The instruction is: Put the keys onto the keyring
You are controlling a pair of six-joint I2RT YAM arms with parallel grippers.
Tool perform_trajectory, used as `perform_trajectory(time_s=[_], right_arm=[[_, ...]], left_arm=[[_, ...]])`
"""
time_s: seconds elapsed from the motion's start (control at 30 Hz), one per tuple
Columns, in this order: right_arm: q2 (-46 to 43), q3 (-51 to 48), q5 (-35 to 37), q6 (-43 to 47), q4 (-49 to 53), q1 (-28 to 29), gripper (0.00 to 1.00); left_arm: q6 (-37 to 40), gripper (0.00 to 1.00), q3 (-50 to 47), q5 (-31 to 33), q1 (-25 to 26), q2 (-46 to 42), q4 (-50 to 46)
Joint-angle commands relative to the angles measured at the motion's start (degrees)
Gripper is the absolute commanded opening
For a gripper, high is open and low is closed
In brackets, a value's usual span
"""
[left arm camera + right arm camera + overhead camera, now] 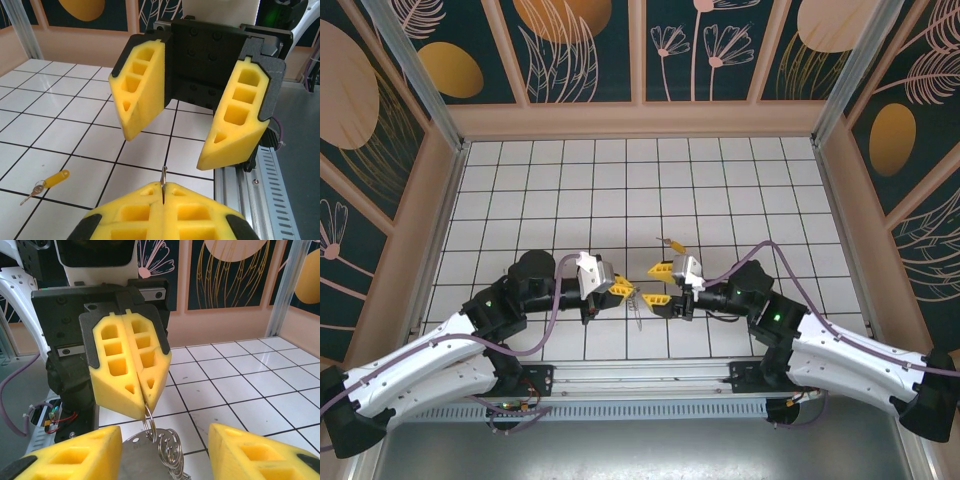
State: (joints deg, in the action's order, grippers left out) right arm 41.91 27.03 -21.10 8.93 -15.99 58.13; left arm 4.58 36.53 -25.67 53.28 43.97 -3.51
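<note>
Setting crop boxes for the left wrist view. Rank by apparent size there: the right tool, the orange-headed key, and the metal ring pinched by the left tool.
1. right tool, by far; nearness to the camera helps.
2. orange-headed key, far off on the tiles.
3. metal ring, a thin edge-on sliver.

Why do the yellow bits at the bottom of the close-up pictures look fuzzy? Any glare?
Right wrist view: the right gripper's fingers sit close to the lens, out of focus; the metal rings glint. Left wrist view: the orange-headed key looks slightly soft. Top view: even light, no glare on the tiles.
</note>
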Motion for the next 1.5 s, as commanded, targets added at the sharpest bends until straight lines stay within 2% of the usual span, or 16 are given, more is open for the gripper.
perform_trajectory(time_s=[0.0, 0.27, 0.53, 0.73, 0.83, 0.97, 1.13, 1.33, 1.47], right_arm=[[-0.1, 0.9, -1.2, 1.1, 0.0, 0.3, 0.47], [1.7, 1.4, -3.5, 1.0, -0.6, 0.3, 0.42], [3.6, 2.6, -4.5, 1.7, -1.5, 0.3, 0.32], [4.8, 3.1, -5.0, 2.0, -2.5, 0.3, 0.29], [5.0, 3.2, -5.1, 2.2, -2.9, 0.3, 0.25], [5.1, 3.1, -4.8, 2.4, -2.7, 0.3, 0.12], [4.4, 2.7, -3.9, 2.7, -1.9, 0.4, 0.0], [2.9, 2.4, -3.4, 3.3, -2.0, 0.4, 0.0], [1.9, 2.3, -4.0, 3.4, -2.4, 0.2, 0.0]], left_arm=[[1.4, 0.0, 2.7, -1.5, 0.2, 0.1, 0.3], [1.4, 0.0, 2.9, -2.2, 0.1, 0.6, 0.3], [1.2, 0.0, 2.9, -2.8, 0.2, 0.6, 0.2], [1.2, 0.0, 2.9, -3.1, 0.1, 1.2, 0.1], [1.2, 0.0, 3.1, -2.9, 0.1, 1.6, 0.0], [1.1, 0.0, 3.0, -2.7, 0.1, 1.6, 0.2], [1.1, 0.0, 3.0, -3.1, 0.1, 1.0, 0.7], [0.6, 0.0, 2.9, -3.5, 0.2, 1.5, 1.2], [0.3, 0.15, 1.4, -2.3, 0.1, 1.0, 2.5]])
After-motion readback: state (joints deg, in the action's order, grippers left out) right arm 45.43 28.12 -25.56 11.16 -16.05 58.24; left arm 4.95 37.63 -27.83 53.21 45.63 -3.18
